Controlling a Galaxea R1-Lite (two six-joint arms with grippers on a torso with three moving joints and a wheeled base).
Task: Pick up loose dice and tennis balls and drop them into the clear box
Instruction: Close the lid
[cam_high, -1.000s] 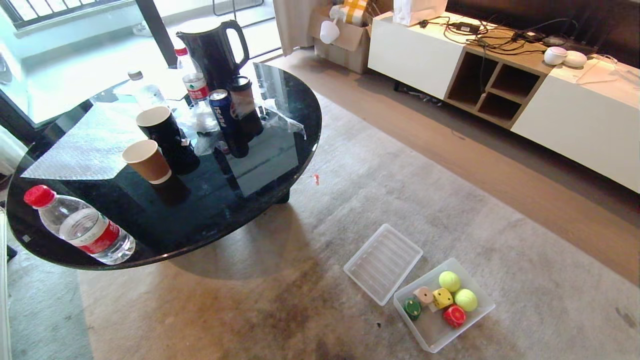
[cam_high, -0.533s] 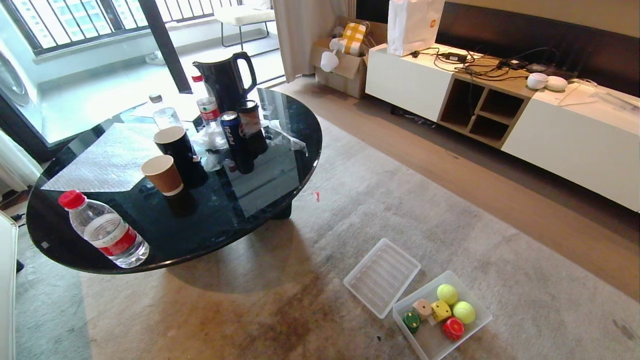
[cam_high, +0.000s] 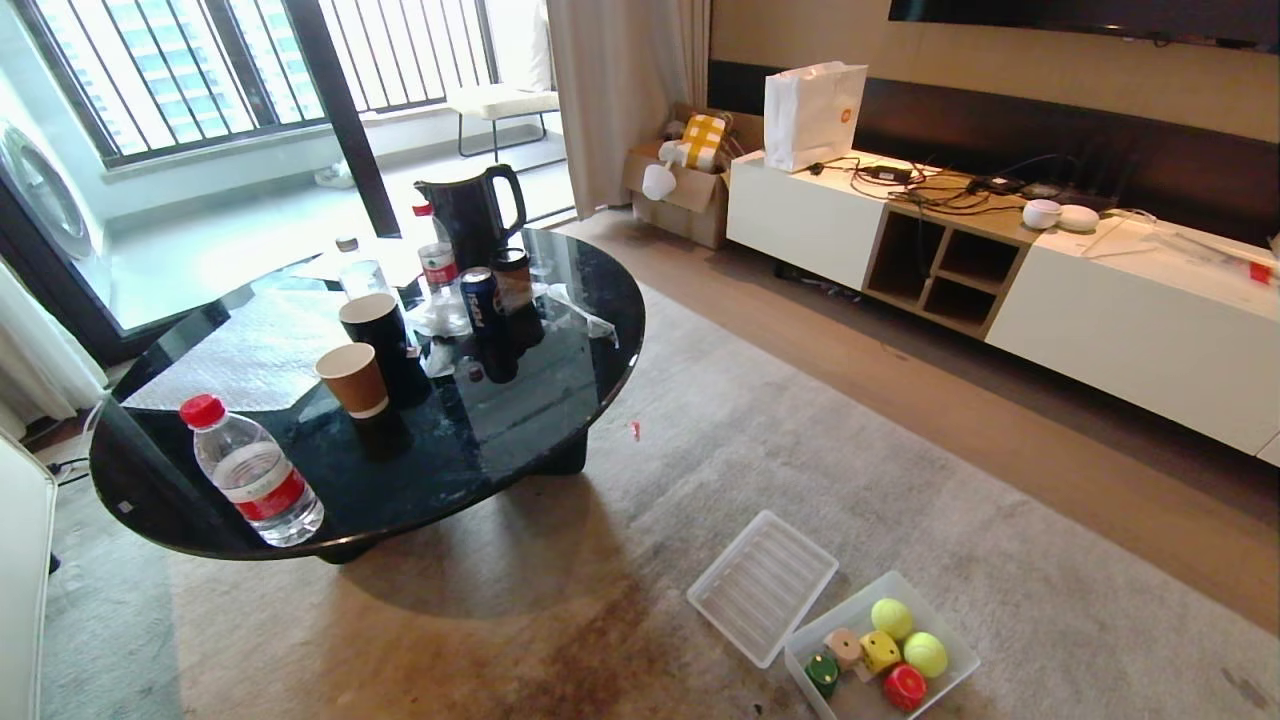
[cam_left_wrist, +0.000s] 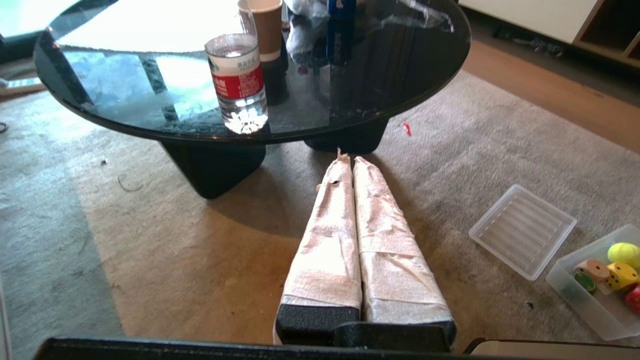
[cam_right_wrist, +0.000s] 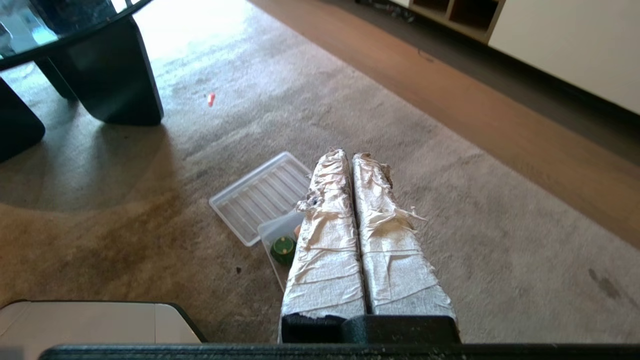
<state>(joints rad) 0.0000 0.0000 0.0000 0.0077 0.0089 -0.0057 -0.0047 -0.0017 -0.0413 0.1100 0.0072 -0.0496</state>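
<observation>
**All toys in the box, both claws shut and empty**

The clear box (cam_high: 955, 655) sits on the carpet (cam_high: 900, 480), low in the head view and to the right. Inside it lie four dice: green (cam_high: 822, 673), tan (cam_high: 843, 647), yellow (cam_high: 880, 650) and red (cam_high: 905, 686). Two tennis balls (cam_high: 891, 618) rest at the box's far side, touching each other, just beside the yellow and red dice. The ribbed lid (cam_high: 762, 586) lies flat on the carpet, against the box's far-left corner.

Neither arm shows in the head view. The left claw (cam_left_wrist: 348, 159) hangs above bare carpet, its taped fingers (cam_left_wrist: 332, 240) pressed together, holding nothing. The right claw (cam_right_wrist: 348, 155) hangs above the box, its fingers together and empty too, hiding most of the box from its own camera.

A round dark worktop (cam_high: 540, 420) stands further back to the left, carrying a water bottle (cam_high: 255, 472), paper cups (cam_high: 352, 378), a can (cam_high: 482, 300) and a kettle (cam_high: 470, 212). A small red scrap (cam_high: 634, 431) lies on the carpet near its foot.
</observation>
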